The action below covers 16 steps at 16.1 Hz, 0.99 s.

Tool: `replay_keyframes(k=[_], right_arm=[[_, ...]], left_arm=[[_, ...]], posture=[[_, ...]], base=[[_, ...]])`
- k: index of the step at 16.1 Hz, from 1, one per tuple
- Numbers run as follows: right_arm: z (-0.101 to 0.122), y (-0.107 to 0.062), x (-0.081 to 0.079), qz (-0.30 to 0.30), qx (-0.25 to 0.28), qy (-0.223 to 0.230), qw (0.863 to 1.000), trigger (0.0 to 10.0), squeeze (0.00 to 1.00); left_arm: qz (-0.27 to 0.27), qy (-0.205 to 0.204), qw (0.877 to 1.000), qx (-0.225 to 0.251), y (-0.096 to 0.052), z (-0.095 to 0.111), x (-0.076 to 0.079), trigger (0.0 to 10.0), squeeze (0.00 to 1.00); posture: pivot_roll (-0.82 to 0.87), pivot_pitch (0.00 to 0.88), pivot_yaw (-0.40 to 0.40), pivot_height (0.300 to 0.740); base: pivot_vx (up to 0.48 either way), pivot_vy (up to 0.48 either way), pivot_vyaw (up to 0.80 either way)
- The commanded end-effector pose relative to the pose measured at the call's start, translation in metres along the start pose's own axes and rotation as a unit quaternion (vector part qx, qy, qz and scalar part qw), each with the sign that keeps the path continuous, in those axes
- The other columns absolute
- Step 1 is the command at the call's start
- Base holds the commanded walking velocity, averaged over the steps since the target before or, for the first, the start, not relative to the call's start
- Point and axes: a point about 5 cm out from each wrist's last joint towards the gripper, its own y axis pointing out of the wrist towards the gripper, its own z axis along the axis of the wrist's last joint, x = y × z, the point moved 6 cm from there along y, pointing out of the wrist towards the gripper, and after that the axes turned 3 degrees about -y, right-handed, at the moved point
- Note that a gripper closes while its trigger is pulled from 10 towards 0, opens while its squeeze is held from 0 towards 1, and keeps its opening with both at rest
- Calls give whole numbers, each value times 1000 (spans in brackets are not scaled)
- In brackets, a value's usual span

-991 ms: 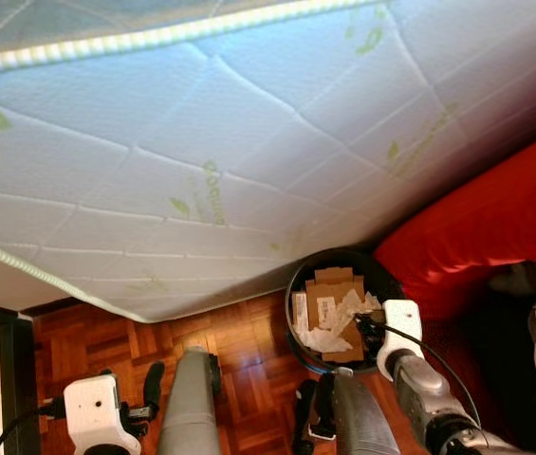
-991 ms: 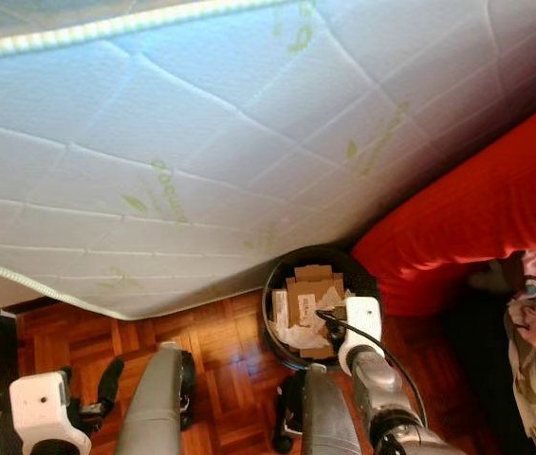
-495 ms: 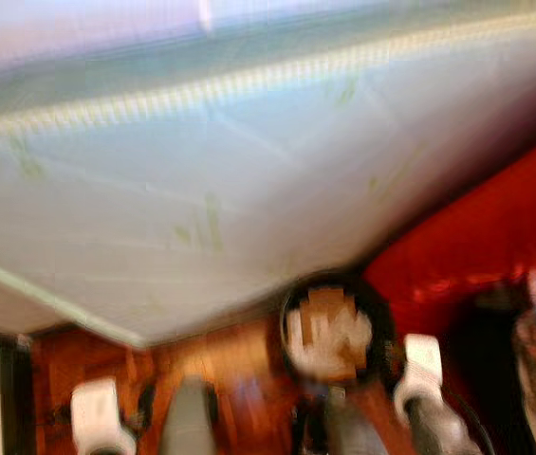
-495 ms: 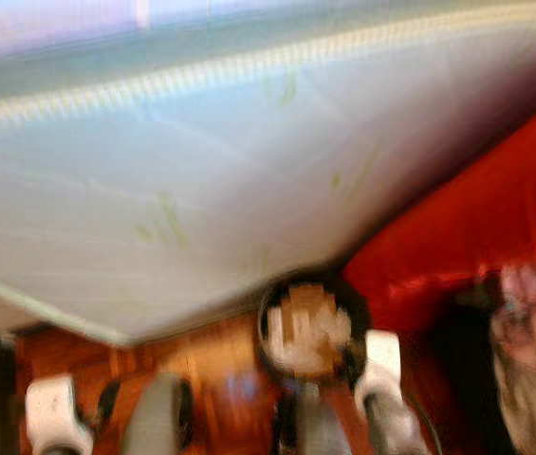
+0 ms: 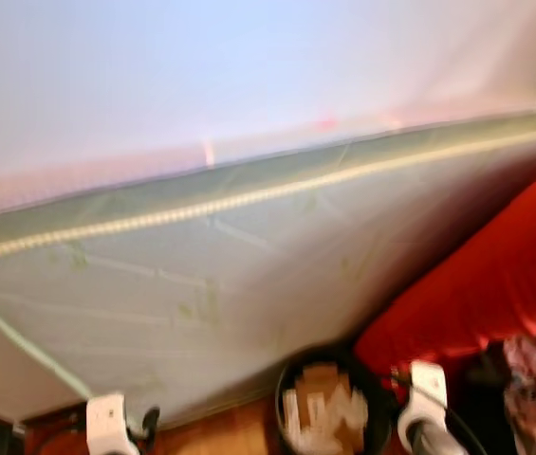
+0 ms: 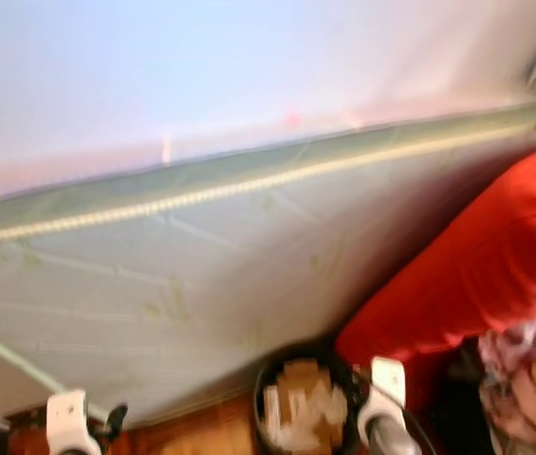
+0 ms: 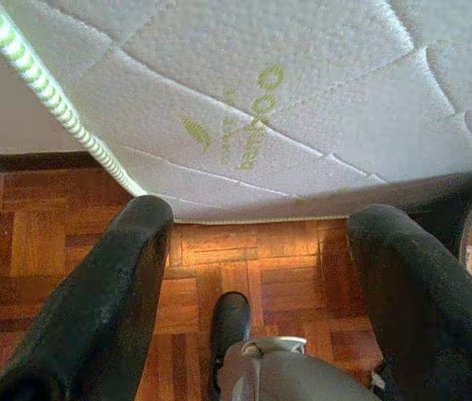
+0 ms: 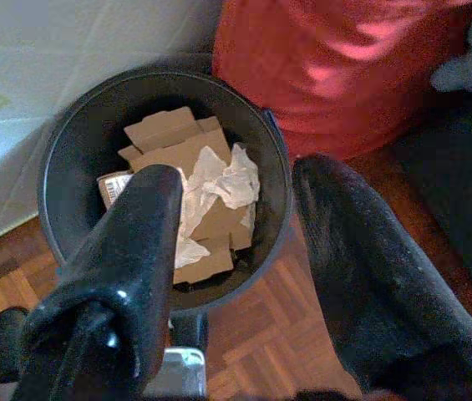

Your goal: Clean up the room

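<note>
Beside blurred mattress (image 5: 201,294), bin (image 8: 77,159) of cardboard cut off, right gripper (image 8: 236,276) and left gripper (image 7: 261,276) fingers spread, empty

I see a white quilted mattress (image 5: 201,284) with green leaf prints and a beaded green edge trim, leaning up against a pale wall (image 5: 201,66). Beside it, to the right, lies a red cushion or bedding (image 6: 476,275), touching the mattress edge. Under everything runs reddish-brown parquet floor (image 7: 244,267). At the far right I make out a crumpled pink patterned cloth (image 6: 524,379), too blurred for detail.
</note>
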Motion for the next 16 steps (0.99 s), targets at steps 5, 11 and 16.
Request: replay_keyframes(k=[5, 11, 16], right_arm=[[-30, -8, 19, -17, -53, -4, 998, 10000, 0], [-46, -17, 49, -33, -74, 1, 997, 10000, 0], [-45, -13, 30, -21, -79, -3, 997, 10000, 0]], left_arm=[[21, -3, 997, -79, -8, -42, -10, 10000, 0], [29, -14, 995, -98, -10, -51, -13, 10000, 0], [29, -11, 994, -107, -10, -54, -13, 10000, 0]], posture=[[158, 0, -80, 740], [157, 0, -93, 740], [153, 0, -91, 740]], base=[[0, 0, 0], [0, 0, -419], [0, 0, -621]])
